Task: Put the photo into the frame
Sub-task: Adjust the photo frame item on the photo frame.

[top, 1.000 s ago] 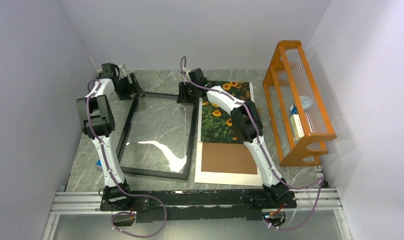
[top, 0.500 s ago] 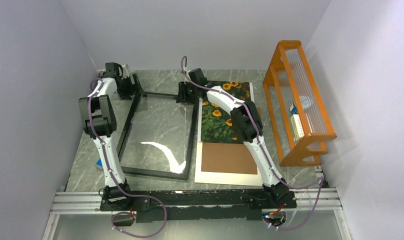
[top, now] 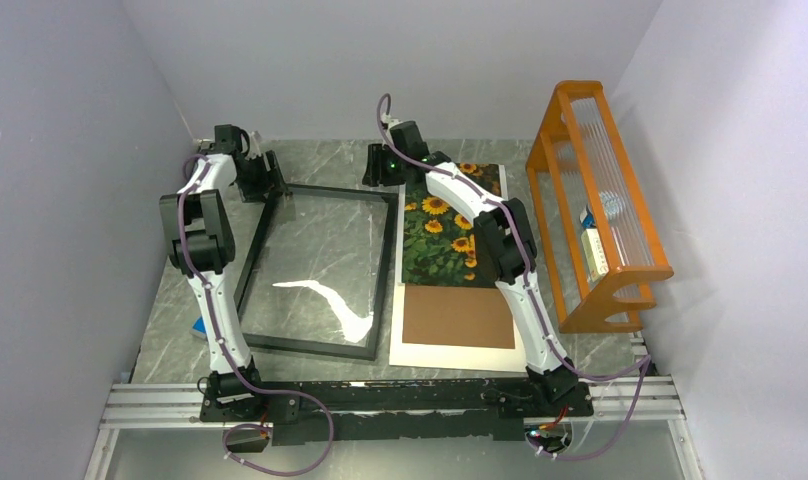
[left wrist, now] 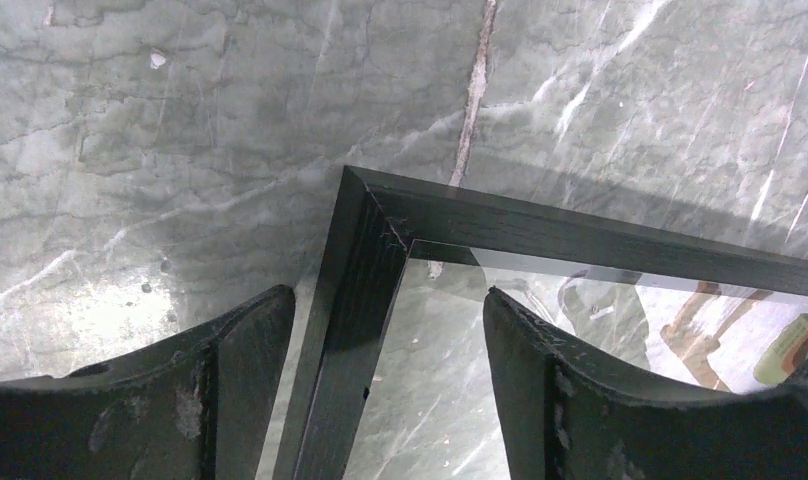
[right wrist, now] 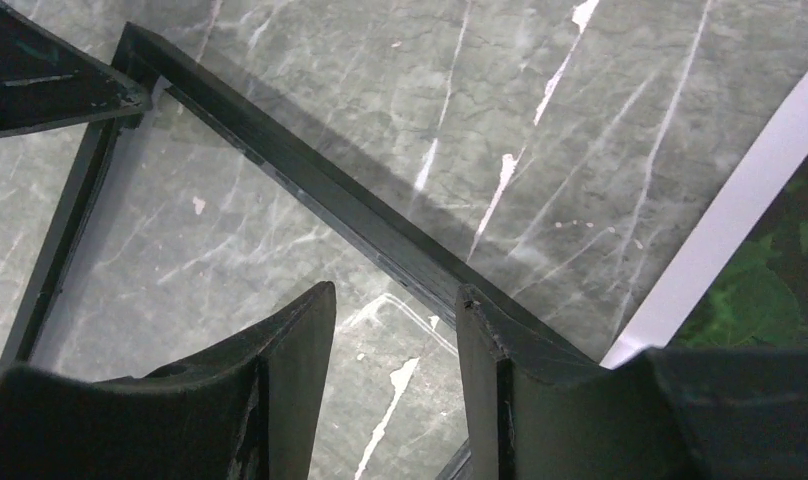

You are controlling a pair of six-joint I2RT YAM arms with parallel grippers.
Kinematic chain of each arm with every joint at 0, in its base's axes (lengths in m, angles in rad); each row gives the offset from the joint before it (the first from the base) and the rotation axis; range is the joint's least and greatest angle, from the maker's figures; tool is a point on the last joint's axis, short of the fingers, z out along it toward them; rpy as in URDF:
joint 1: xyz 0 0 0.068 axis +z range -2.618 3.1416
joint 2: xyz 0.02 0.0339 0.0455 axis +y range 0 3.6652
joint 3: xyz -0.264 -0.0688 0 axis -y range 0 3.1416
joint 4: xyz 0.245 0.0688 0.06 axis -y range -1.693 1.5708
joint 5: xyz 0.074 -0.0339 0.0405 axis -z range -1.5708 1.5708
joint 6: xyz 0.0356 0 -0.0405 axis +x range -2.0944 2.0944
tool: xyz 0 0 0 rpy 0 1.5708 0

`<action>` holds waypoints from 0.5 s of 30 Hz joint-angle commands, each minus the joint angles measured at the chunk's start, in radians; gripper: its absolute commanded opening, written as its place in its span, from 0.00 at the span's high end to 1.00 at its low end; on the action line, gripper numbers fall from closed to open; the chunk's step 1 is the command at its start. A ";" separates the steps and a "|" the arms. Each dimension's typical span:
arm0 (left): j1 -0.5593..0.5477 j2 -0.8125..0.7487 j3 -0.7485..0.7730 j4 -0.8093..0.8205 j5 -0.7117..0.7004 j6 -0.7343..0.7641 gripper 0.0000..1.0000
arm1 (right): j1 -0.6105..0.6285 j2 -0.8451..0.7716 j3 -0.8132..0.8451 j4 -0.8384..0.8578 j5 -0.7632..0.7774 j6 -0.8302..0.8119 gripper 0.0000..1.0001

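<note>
The black frame (top: pixel 384 272) lies flat on the marble table, left of centre, with glass in it. The sunflower photo (top: pixel 442 232) lies to its right, partly under my right arm. My left gripper (top: pixel 271 183) is at the frame's far left corner. In the left wrist view it (left wrist: pixel 390 300) stands open astride the frame's left bar (left wrist: pixel 350 330), with a gap on both sides. My right gripper (top: pixel 379 176) hovers over the far right corner, and in the right wrist view it (right wrist: pixel 393 300) is open over the glass, the frame's bar (right wrist: pixel 310 175) passing beyond its fingers.
A brown backing board (top: pixel 458 317) lies on a white mat sheet (top: pixel 450 352), below the photo. An orange wooden rack (top: pixel 595 200) with small items stands at the right. A small blue thing (top: pixel 198 326) lies by the left arm. Walls close in on three sides.
My right gripper has opened wider and drawn back a little from the frame's far right corner. The glare on the glass has shifted. The left gripper has stayed at its corner.
</note>
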 commanded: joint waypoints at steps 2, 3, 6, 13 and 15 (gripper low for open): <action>-0.023 0.032 -0.013 -0.077 -0.099 -0.007 0.26 | -0.001 -0.076 -0.028 0.026 0.059 -0.013 0.49; -0.025 0.030 -0.021 -0.077 -0.125 -0.004 0.27 | -0.001 -0.078 -0.039 0.028 0.059 -0.013 0.49; -0.032 0.035 -0.035 -0.090 -0.187 -0.001 0.28 | -0.002 -0.081 -0.057 0.038 0.058 -0.012 0.49; -0.043 0.036 -0.051 -0.100 -0.251 0.010 0.30 | -0.003 -0.070 -0.046 0.026 0.050 -0.024 0.48; -0.043 0.028 -0.044 -0.101 -0.230 0.012 0.30 | -0.002 -0.067 -0.043 0.026 0.028 -0.026 0.48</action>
